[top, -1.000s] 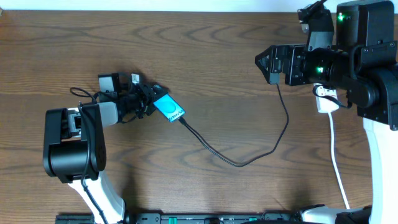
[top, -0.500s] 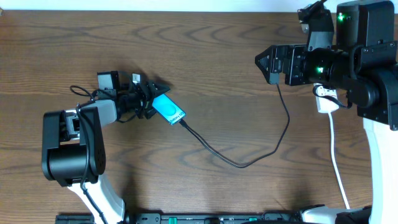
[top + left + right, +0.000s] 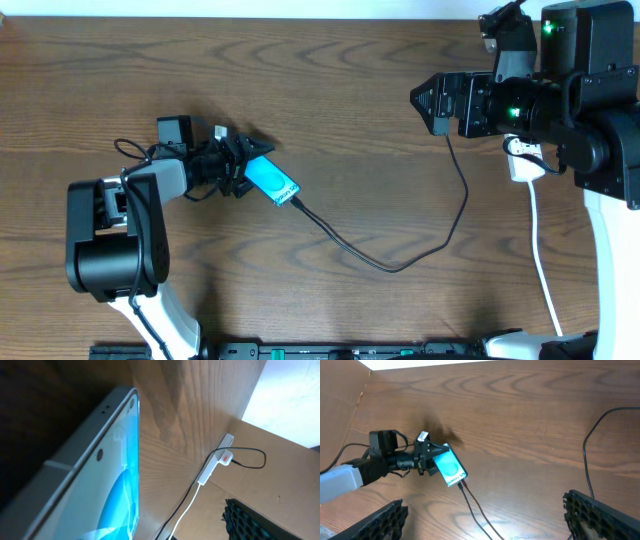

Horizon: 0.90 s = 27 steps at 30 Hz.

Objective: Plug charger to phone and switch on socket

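The phone (image 3: pixel 272 179) is being held tilted in the L gripper w/ its screen glowing blue. The L gripper (image 3: pixel 240 166) is standing at the phone's far end w/ fingers on both sides of it, prob. to stop it sliding while the plug is going in. Those fingers are holding the phone, not just sitting loose around it. The charger (image 3: pixel 400 262) is reaching the phone's other end, and its tip is looking pushed in, so I'm guessing the plug part is done. From there the cable is sagging in a big loop away from the phone and climbing toward the socket (image 3: pixel 521 163), which is lying well apart from the phone, past its plug end. The R gripper (image 3: pixel 485 510) is hanging between phone and socket, nearer the socket, prob. b/c the switch is coming next. The overhead cam is hiding most of the socket under the R arm (image 3: pixel 560 100). The L wrist cam is showing the socket's whole length, a red mark (image 3: pixel 226 457) and the white cord (image 3: pixel 192 495), and one of its own fingers. The R wrist cam is showing its own two fingers spread wide w/ nothing between them.
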{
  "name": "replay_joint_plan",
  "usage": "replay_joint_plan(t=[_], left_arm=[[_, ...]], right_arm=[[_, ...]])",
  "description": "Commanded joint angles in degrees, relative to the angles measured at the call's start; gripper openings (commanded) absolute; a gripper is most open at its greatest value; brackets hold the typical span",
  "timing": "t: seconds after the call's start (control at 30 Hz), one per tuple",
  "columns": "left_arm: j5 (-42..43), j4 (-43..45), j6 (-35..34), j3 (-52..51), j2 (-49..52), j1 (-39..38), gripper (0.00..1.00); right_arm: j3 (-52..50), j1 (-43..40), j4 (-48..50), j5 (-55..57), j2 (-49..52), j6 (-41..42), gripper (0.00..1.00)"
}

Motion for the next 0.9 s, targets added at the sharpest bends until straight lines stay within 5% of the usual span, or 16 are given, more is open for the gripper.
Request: replay_joint_plan(t=[0.0,0.87], left_arm=[[-14.4,-3.7,0.0,-3.8,4.4,0.2,0.84],[-22.1,-15.8,2.8,-1.2,4.4,0.2,0.87]], right_arm=[[0.9,-0.3,-0.1,0.3,-0.1,-0.2,0.99],[0.9,-0.3,-0.1,0.3,-0.1,-0.6,0.99]])
